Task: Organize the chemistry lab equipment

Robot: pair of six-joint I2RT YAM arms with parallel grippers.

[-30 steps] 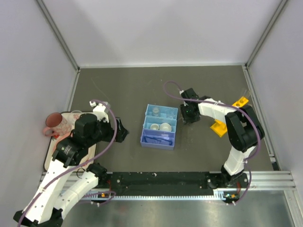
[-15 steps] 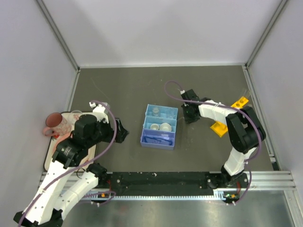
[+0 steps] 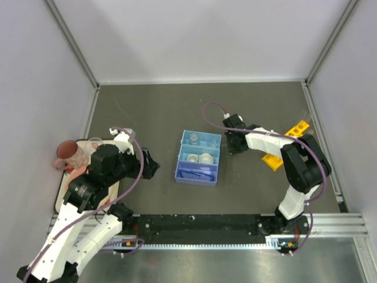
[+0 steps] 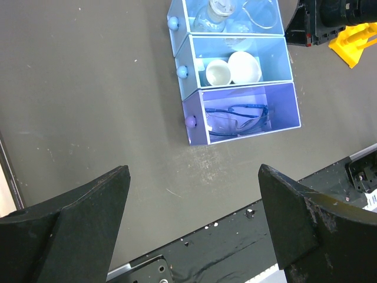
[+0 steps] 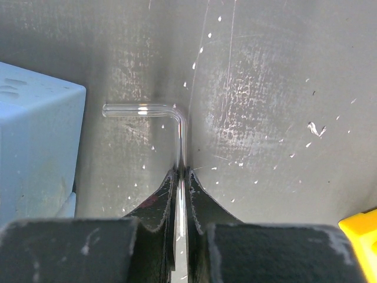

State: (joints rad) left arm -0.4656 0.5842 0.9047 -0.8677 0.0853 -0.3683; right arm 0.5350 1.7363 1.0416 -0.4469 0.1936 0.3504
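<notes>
Right hand (image 5: 181, 174) is clamped on a bent clear tube (image 5: 141, 110) low over the counter (image 3: 153, 112), just beside the light-blue tray (image 5: 35, 135). Beakers (image 4: 215, 15), white dishes (image 4: 234, 66) and goggles (image 4: 238, 116) already sit in its three compartments. This tube likely belongs in the yellow rack (image 3: 272, 160). Left hand (image 4: 193, 177) hovers, fingers apart.
</notes>
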